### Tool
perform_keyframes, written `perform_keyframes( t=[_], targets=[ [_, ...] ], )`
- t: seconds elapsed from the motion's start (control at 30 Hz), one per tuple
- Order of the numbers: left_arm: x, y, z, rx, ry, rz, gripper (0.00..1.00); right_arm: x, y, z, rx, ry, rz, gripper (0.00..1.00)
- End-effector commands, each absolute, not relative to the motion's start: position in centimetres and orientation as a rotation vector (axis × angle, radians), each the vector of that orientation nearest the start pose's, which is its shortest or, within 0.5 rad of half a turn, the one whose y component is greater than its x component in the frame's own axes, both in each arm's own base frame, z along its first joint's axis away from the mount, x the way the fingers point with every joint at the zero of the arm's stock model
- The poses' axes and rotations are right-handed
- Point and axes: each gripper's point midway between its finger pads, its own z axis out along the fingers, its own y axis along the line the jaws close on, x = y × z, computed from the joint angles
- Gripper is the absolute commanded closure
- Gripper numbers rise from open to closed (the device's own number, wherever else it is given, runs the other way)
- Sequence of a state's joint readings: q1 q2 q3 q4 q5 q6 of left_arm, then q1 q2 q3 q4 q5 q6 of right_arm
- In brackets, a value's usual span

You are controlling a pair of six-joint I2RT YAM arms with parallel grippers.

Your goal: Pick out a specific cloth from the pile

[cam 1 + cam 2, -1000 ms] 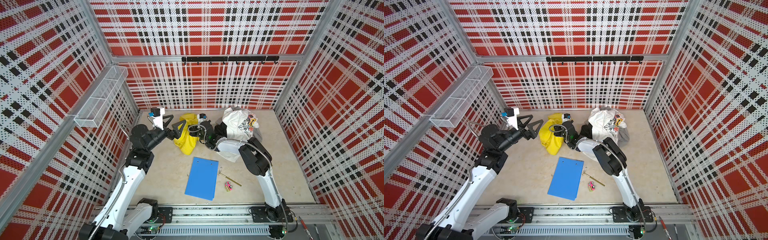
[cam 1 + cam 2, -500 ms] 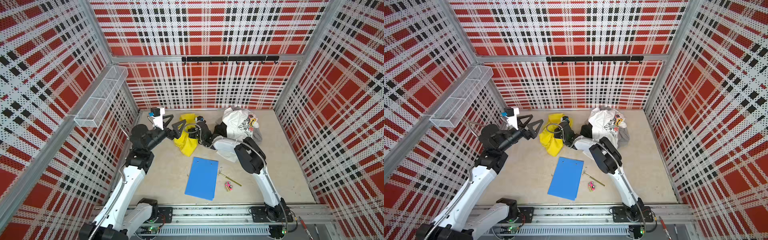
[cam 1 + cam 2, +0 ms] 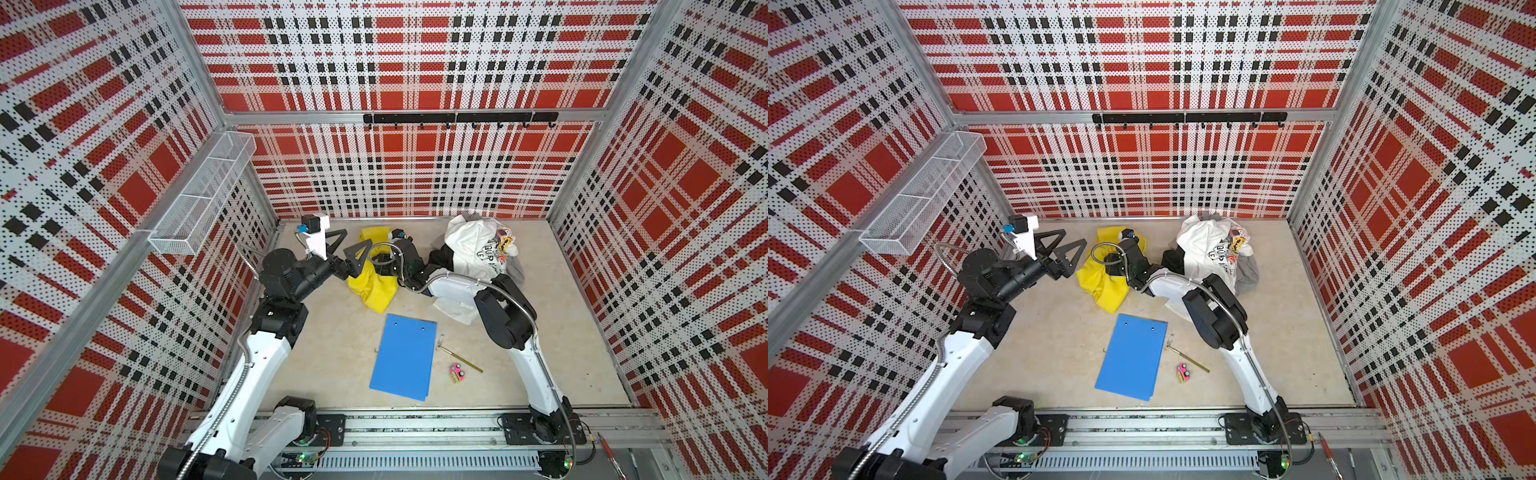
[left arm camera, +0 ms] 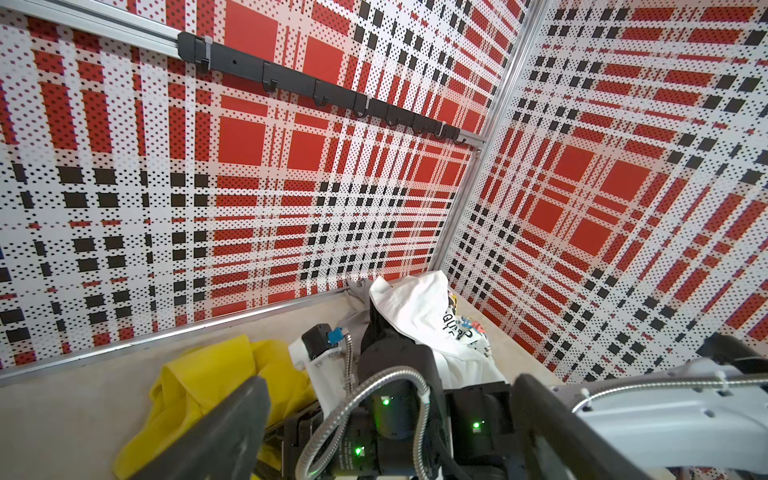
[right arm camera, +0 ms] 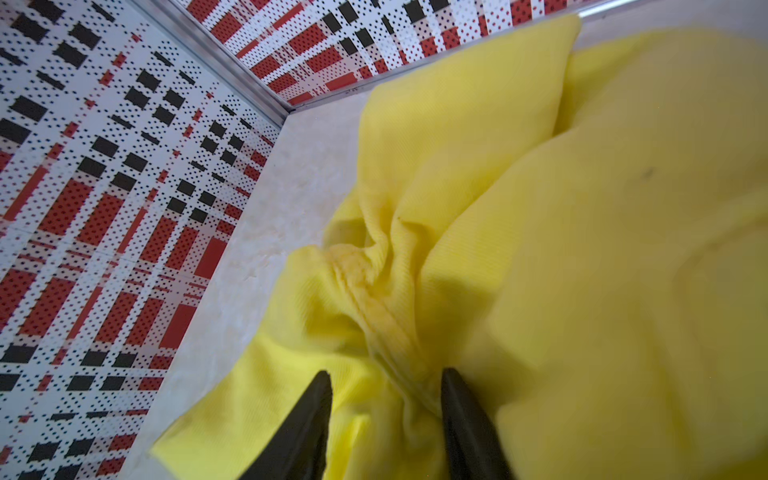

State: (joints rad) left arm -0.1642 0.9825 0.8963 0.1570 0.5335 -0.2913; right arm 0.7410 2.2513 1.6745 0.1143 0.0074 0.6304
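Yellow cloth [image 3: 376, 286] is lying bunched on the desk [image 3: 332, 332], left of the pile [image 3: 478, 249]. Right fingers [image 5: 461, 407] are standing parted astride one fold. Left fingers [image 4: 232, 428] are hovering wide, empty, just left.

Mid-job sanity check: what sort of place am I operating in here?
Most likely a purpose-built robot test cell. Plaid-printed perforated wall panels on aluminium framing box in the beige tabletop, a metal mounting rail runs along the front edge, and a hook rack hangs on the back wall.
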Motion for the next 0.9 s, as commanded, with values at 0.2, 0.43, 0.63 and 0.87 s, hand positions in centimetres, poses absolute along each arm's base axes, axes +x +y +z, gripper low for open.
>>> perform_keyframes(
  t=[0.2, 0.43, 0.63, 0.87],
  targets=[
    [32.5, -14.4, 39.1, 0.349, 1.499, -0.759, 0.07, 44.2, 39.1, 21.6, -0.202, 2.004, 0.768, 0.47],
    [33.8, -14.8, 37.5, 0.341, 1.574, -0.732, 0.07, 38.8, 32.0, 26.3, -0.288, 1.859, 0.610, 0.38],
    [36.8, -17.0, 33.0, 0.341, 1.792, -0.574, 0.03, 33.7, 24.6, 28.6, -0.275, 1.777, 0.487, 0.24],
    [41.9, -19.1, 27.2, 0.247, 2.016, -0.230, 0.01, 29.3, 17.8, 30.4, -0.223, 1.719, 0.422, 0.00]
  ],
)
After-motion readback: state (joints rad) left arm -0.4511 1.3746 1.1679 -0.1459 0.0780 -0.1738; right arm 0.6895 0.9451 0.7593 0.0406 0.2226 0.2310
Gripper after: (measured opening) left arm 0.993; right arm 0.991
